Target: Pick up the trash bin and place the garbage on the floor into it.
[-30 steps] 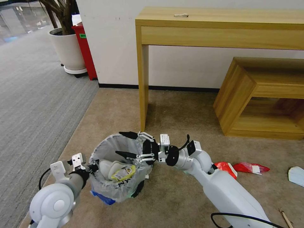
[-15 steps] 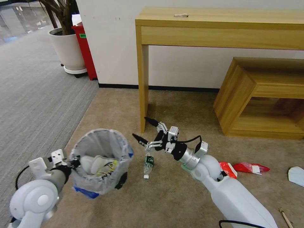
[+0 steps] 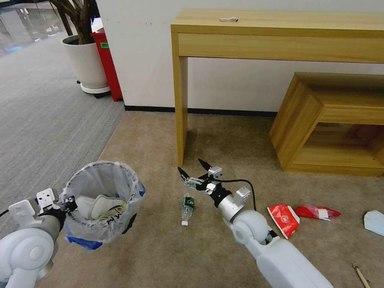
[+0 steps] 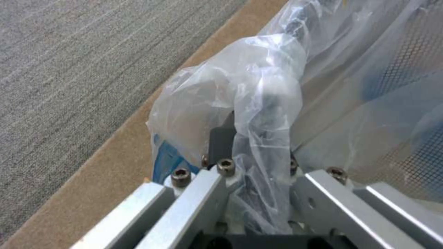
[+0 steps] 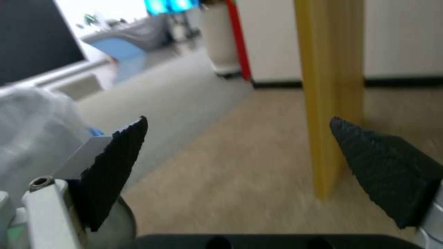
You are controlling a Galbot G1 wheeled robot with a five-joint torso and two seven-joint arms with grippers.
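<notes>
Trash bin point(image 3: 102, 200), bag-lined, held at its rim by left gripper point(image 3: 66, 202), over beige floor point(image 3: 160, 256).
Head view: white slipper point(image 3: 94, 204) inside bin; right gripper point(image 3: 195, 171) spread wide, empty, above small plastic bottle point(image 3: 187, 204); red wrappers point(image 3: 298, 216) lie to the right. Left wrist view: fingers pinched on crinkled clear liner point(image 4: 263, 114). Right wrist view: black fingertips point(image 5: 115, 162) well apart, wooden table leg point(image 5: 330, 93) between them beyond.
</notes>
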